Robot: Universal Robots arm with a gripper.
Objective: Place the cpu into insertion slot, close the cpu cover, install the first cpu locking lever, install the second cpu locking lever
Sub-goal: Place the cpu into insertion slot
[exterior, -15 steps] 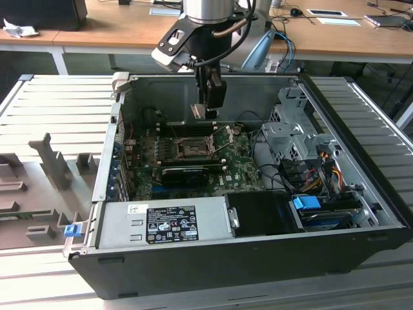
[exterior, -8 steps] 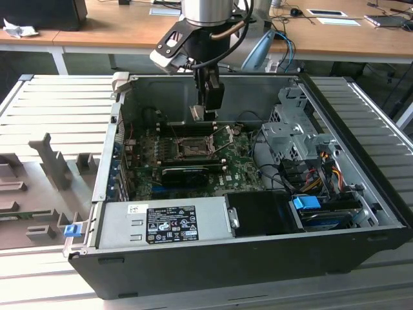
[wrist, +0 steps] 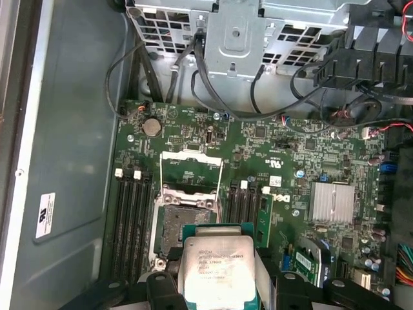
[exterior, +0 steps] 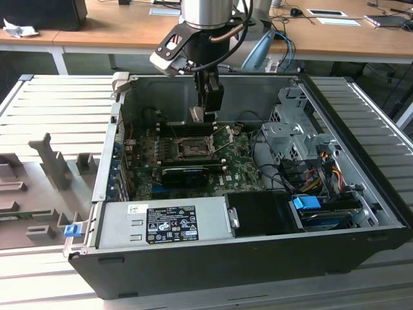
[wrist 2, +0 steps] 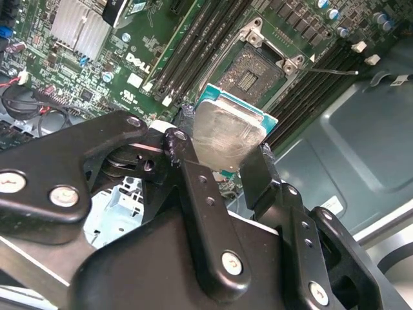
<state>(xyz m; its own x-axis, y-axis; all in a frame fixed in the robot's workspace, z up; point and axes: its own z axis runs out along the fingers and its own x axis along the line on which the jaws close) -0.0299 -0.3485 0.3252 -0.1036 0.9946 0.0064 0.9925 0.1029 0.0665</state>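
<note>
Frontmost, power supply [exterior: 164, 223]: grey box along the case [exterior: 258, 265] wall, at 6 o'clock in the exterior view.
motherboard [exterior: 239, 168]: green, flat on the case floor just past the power supply.
socket [exterior: 191, 147]: about 11 o'clock from the motherboard's middle; bare, with its contacts exposed.
cpu cover [wrist: 191, 169]: swung open, standing off one edge of the socket.
locking lever [wrist 2: 332, 70]: thin rod angled away beside the socket.
gripper [exterior: 199, 115]: fingers [wrist 2: 184, 152] drawn in narrow, clamped on two opposite edges of the cpu.
cpu [wrist 2: 226, 132]: silver top showing, hanging above the socket and apart from it, not seated.
drive cage [exterior: 290, 129]: grey metal, at 2 o'clock in the case.
desk [exterior: 97, 29]: wooden, at 12 o'clock behind the case.
</note>
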